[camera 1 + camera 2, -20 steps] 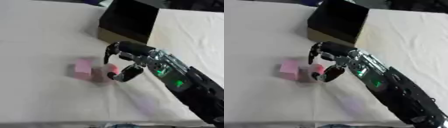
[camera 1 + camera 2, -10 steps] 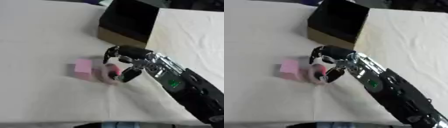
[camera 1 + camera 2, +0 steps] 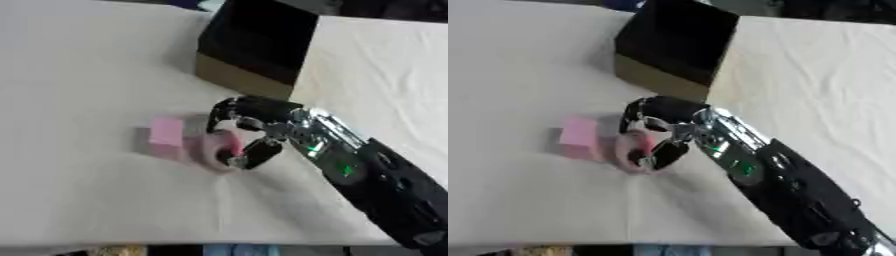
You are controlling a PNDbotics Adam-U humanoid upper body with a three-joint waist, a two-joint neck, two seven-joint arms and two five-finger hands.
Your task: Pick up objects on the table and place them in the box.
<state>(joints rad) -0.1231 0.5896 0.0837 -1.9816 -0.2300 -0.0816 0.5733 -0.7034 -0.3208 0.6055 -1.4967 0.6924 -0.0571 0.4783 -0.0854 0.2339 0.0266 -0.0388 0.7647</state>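
Note:
A pink block lies on the white tablecloth left of centre. Right beside it is a small round pink thing with a red part; I cannot make out more of it. My right hand reaches in from the lower right, its fingers and thumb curled round this round thing on the cloth. The black box with a tan front wall stands open behind the hand, at the top centre. My left hand shows in neither view.
My right forearm crosses the lower right of the table. White creased cloth covers the table to the left and right of the box. The table's near edge runs along the bottom.
My right hand has lowered with its fingers round the round pink thing next to the pink block. The camera has not shifted.

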